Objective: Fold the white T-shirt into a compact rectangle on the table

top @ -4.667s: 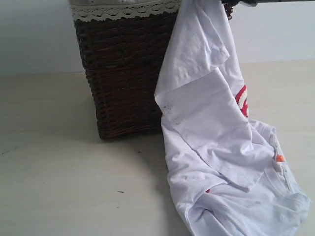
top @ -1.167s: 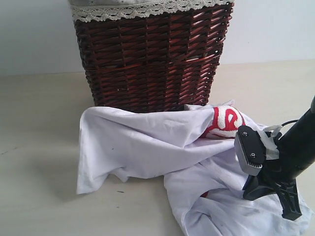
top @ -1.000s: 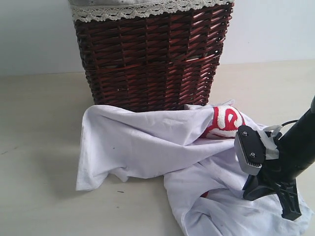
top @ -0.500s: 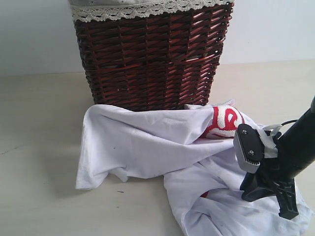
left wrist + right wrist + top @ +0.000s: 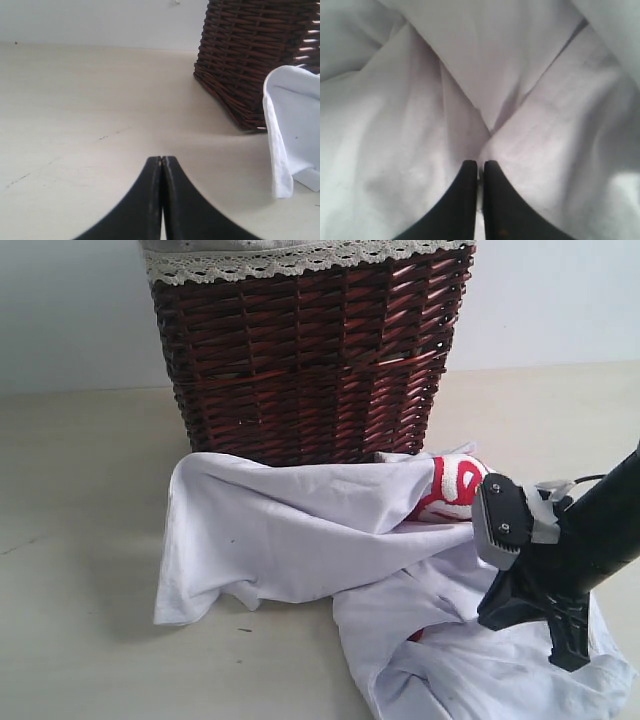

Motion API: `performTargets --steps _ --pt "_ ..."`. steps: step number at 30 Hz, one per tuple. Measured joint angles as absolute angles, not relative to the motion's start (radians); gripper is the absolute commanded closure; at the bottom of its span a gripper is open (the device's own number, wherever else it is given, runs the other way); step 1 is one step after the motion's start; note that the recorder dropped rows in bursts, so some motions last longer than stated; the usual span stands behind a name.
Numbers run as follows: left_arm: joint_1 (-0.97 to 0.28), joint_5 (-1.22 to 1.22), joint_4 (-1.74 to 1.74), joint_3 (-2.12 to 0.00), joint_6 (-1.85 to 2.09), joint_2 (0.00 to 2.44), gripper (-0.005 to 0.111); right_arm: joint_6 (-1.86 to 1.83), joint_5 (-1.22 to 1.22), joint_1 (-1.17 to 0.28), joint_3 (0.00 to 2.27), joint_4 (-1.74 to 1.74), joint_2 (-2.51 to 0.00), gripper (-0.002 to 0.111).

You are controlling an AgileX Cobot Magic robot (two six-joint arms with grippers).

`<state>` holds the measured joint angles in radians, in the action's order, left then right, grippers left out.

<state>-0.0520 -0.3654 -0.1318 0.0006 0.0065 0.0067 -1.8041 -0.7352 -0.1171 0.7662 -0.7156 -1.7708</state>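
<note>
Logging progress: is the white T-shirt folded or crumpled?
Crumpled: the white T-shirt lies in a bunched, creased heap on the table, in front of the wicker basket.

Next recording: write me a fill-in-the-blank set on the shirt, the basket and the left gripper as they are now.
The white T-shirt lies crumpled on the table in front of the brown wicker ___.
Its lettering is outlined in ___.
The left gripper, over bare table, has its jaws ___.
Missing: basket; red; shut.

Right hand [image 5: 567,665] descended rightward (pinching white T-shirt [image 5: 300,530]).
</note>
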Motion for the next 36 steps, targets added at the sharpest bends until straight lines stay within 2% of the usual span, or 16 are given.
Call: performTargets --steps 3,8,11,13,18,21,23,25,27,31,34,36 --pt "-0.052 -0.365 -0.132 0.001 0.006 0.007 0.107 -1.82 -0.79 -0.117 0.766 -0.822 -1.644 0.108" --pt "-0.052 -0.365 -0.132 0.001 0.006 0.007 0.107 -1.926 -1.088 -0.132 0.766 -1.326 -1.413 0.108" --pt "-0.052 -0.365 -0.132 0.001 0.006 0.007 0.107 -1.932 -1.188 -0.24 0.766 -1.56 -1.392 0.108" --pt "-0.052 -0.365 -0.132 0.001 0.006 0.007 0.107 -1.934 -1.193 -0.351 0.766 -1.604 -1.392 0.108" --pt "-0.052 -0.365 -0.132 0.001 0.006 0.007 0.107 -1.934 -1.19 -0.516 0.766 -1.615 -1.392 0.108" --pt "-0.052 -0.365 -0.132 0.001 0.006 0.007 0.107 -1.934 -1.154 -0.591 0.766 -1.62 -1.392 0.098" --pt "-0.052 -0.365 -0.132 0.001 0.006 0.007 0.107 -1.934 -1.123 -0.616 0.766 -1.623 -1.392 0.083" --pt "-0.052 -0.365 -0.132 0.001 0.006 0.007 0.107 -1.934 -1.091 -0.627 0.766 -1.625 -1.392 0.067" --pt "-0.052 -0.365 -0.132 0.001 0.006 0.007 0.107 -1.934 -1.066 -0.628 0.766 -1.627 -1.392 0.06" --pt "-0.052 -0.365 -0.132 0.001 0.006 0.007 0.107 -1.934 -1.046 -0.596 0.764 -1.627 -1.369 0.06" --pt "-0.052 -0.365 -0.132 0.001 0.006 0.007 0.107 -1.905 -1.044 -0.517 0.764 -1.627 -1.329 0.06" --pt "-0.052 -0.365 -0.132 0.001 0.006 0.007 0.107 -1.832 -1.046 -0.43 0.764 -1.605 -1.31 0.066"
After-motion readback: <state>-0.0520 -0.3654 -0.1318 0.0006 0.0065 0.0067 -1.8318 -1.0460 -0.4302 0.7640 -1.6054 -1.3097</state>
